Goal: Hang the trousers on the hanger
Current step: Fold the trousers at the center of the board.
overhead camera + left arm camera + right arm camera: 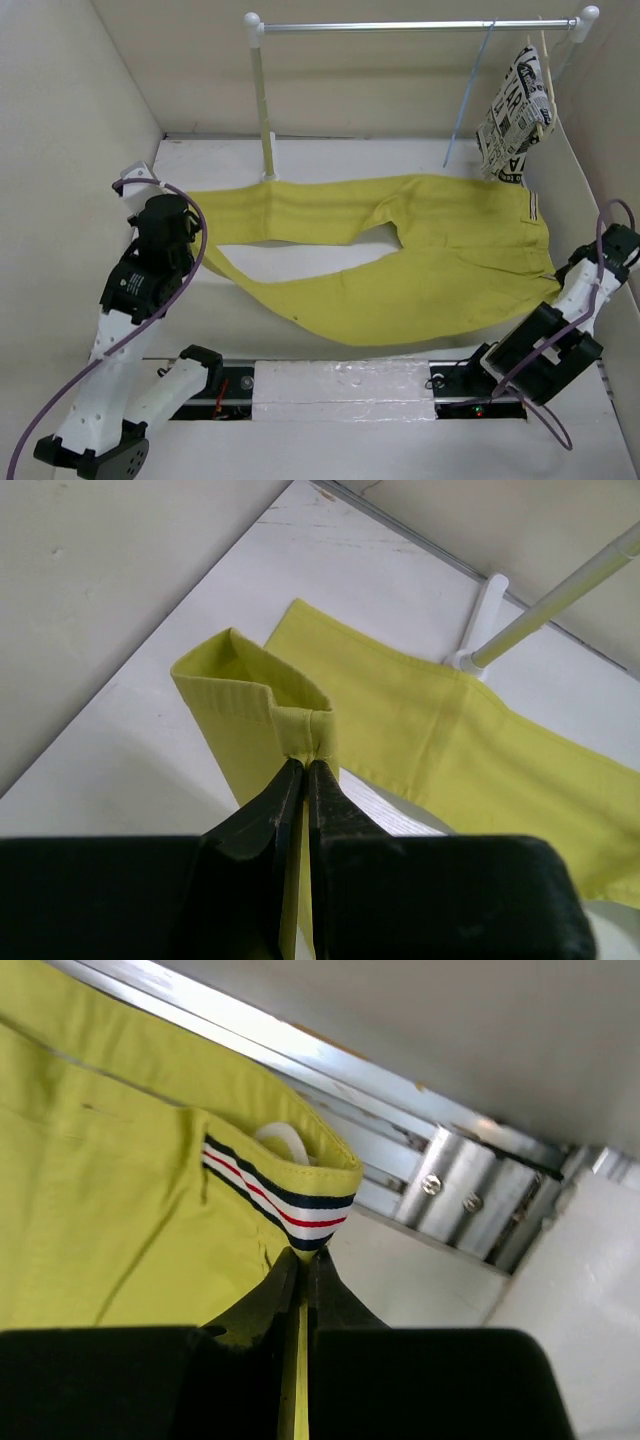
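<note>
The left gripper (305,765) is pinching a leg hem (240,695); the trousers' near leg is lifted off the table (290,262), the far leg lying on it. The right gripper (303,1257) is pinching the waistband (200,1085) by the striped trim (290,1205). The hanger (470,95) is hanging on the rail (400,26), so both arms should be lifting evenly, keeping the cloth taut.

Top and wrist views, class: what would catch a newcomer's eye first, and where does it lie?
The yellow trousers stretch partly lifted over the white table, legs pointing left. The left gripper pinches a leg hem and the right gripper the striped waistband. At the back right, a newspaper-print cloth hangs from the rail.
</note>
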